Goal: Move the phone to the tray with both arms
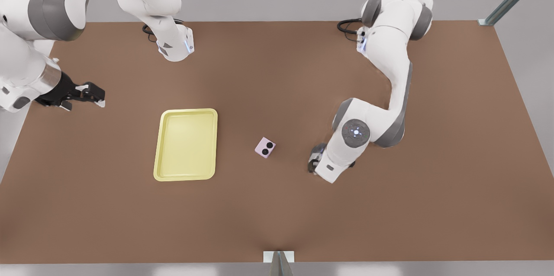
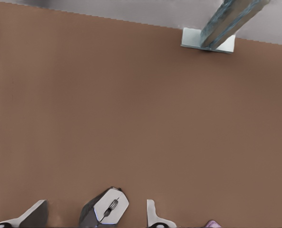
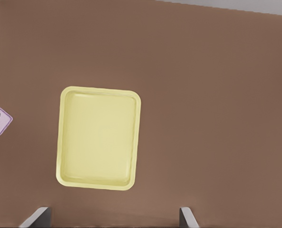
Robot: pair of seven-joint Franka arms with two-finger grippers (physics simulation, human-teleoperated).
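While phone lies apart from tray, both hands stand clear.

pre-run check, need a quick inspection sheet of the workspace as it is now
surface: brown table, flat, no spills seen
job's things: phone lies on the table, apart from the tray; nothing in the tray
clutter: grey-and-black mouse beside the phone, under the left arm
end effectors: left end effector is low over the mouse, fingers open on either side of it, not touching; right end effector is open, waiting on the front view's left, beyond the tray
cables: black loops at both arm bases, off the work area
surroundings: grey metal posts at the table edges, grey floor
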